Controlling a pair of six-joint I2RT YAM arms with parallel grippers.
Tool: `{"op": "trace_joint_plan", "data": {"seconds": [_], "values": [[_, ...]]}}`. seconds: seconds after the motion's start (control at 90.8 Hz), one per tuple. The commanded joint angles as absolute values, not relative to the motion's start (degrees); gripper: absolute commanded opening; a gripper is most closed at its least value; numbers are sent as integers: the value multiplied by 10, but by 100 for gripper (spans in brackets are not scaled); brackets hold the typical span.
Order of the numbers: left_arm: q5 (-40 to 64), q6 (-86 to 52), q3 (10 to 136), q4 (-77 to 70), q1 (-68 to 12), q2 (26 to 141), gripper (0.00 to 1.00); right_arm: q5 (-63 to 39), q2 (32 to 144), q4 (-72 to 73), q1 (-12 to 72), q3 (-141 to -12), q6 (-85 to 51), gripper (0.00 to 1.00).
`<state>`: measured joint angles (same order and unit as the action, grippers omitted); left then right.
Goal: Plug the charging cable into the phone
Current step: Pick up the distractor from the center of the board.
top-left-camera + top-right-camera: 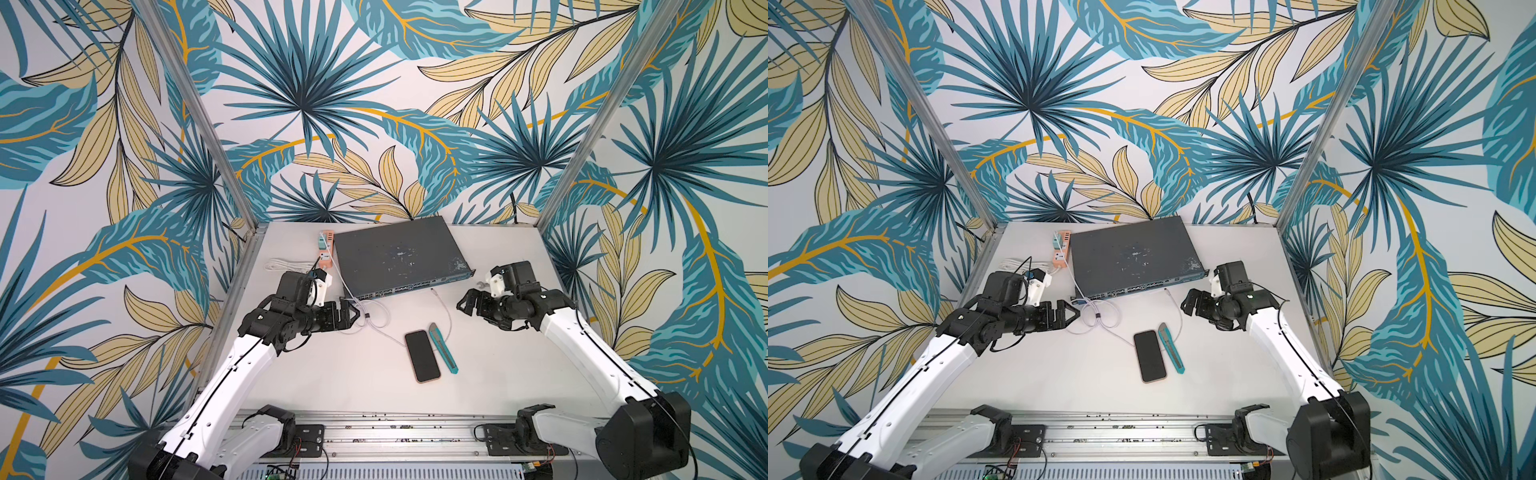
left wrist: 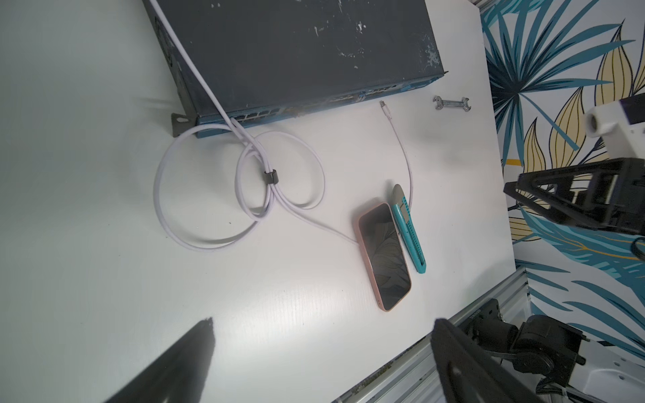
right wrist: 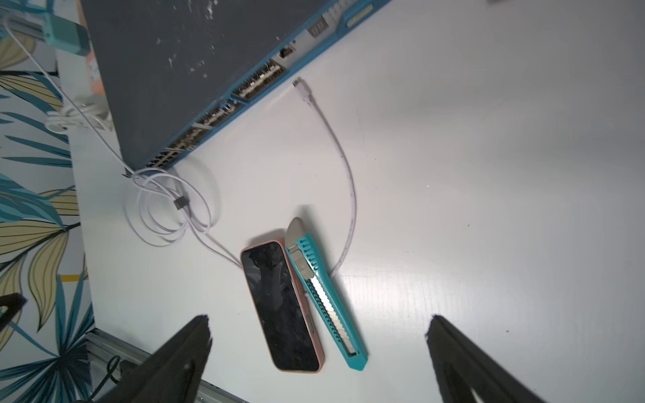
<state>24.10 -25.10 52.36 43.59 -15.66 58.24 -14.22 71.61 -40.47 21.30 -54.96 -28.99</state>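
The phone [image 1: 422, 356] [image 1: 1150, 356] lies screen up at the table's middle, a black screen with a pinkish rim [image 2: 384, 256] [image 3: 281, 307]. The charging cable [image 1: 368, 318] [image 2: 268, 188], thin and white, lies in loose coils held by a dark tie, left of the phone. It passes under the phone's far end and curves to its connector tip [image 2: 383, 103] [image 3: 298, 83], which lies free by the switch's front. My left gripper [image 1: 351, 313] [image 2: 324, 321] is open beside the coils. My right gripper [image 1: 461, 305] [image 3: 318, 319] is open and empty, right of the tip.
A dark grey network switch [image 1: 395, 253] fills the back of the table. A teal utility knife [image 1: 444, 349] lies along the phone's right side. A small wrench [image 2: 452, 103] lies by the switch's right corner. An orange power strip [image 1: 325, 249] and a bundled cream cord [image 1: 286, 265] sit at the back left.
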Motion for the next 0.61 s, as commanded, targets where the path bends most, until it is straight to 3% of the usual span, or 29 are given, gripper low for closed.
{"op": "trace_joint_plan", "data": {"seconds": [0.0, 0.319, 0.595], "values": [[254, -240, 526, 447, -158, 585, 100, -87, 727, -388, 244, -531, -304, 98], [264, -237, 518, 433, -158, 606, 100, -89, 762, -347, 286, -506, -330, 91], [273, -245, 502, 418, -159, 616, 100, -61, 795, -333, 319, -497, -342, 80]]}}
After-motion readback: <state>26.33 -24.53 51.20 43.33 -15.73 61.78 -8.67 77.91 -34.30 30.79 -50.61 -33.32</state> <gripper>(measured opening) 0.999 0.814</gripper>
